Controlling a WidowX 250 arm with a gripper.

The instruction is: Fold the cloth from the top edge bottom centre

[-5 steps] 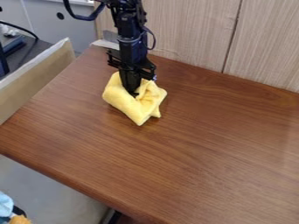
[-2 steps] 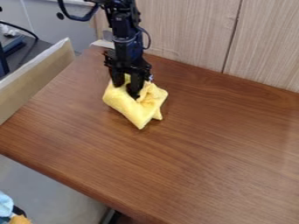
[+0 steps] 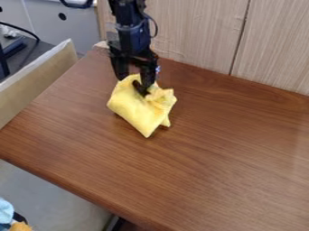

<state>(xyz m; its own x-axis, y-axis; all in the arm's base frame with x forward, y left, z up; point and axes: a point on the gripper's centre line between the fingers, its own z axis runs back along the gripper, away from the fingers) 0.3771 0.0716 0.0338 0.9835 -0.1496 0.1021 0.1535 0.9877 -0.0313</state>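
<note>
In the camera view we see the yellow cloth (image 3: pixel 134 108) bunched on the brown table (image 3: pixel 217 153), the claw (image 3: pixel 133 85) at its upper part — fingers parted, released. We judge the fold laid over and the letting-go in hand; next we should lift straight up — clear of the loose folds.

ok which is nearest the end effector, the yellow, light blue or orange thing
The yellow cloth, on the table by the end effector; the light blue thing and orange thing are at the lower left.
</note>
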